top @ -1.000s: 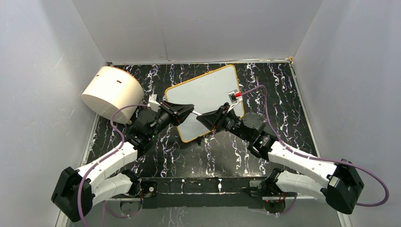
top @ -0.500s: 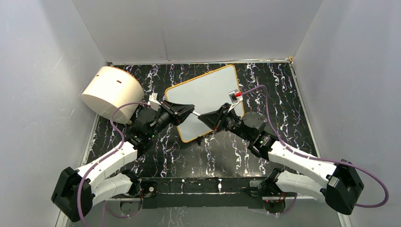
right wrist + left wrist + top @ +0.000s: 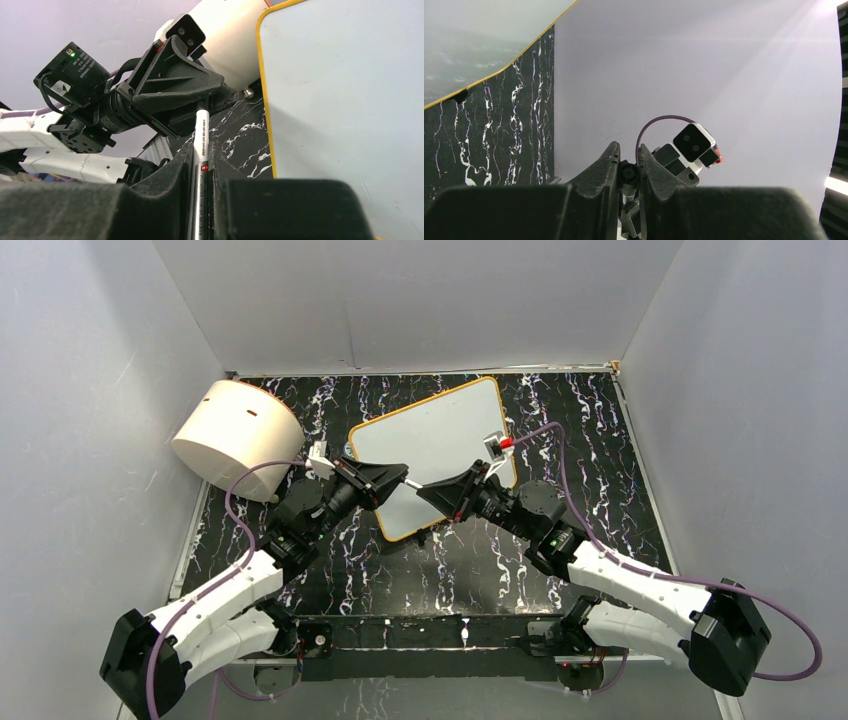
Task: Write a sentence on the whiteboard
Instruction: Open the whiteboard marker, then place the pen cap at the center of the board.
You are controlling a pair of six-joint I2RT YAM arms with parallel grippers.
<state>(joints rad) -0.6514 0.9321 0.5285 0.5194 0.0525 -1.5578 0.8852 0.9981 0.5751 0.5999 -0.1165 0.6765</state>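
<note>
My bench (image 3: 620, 430) is black marble veined white, boxed by grey walls (image 3: 400, 300). The whiteboard (image 3: 435, 440) lies skewed toward its far edge, glossy, orange-rimmed. My left jaws and right jaws both pinch one white marker (image 3: 202, 135).

Top view high, looking down, wrist views close, facing each other, sharing whiteboard (image 3: 440, 435)

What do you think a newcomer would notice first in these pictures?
The left claw and right claw meet tip to tip over the near part of the whiteboard, both shut on one white marker. The orange-rimmed whiteboard sits askew mid-table and shows no writing. A big cream cylinder sits at the far left.
</note>
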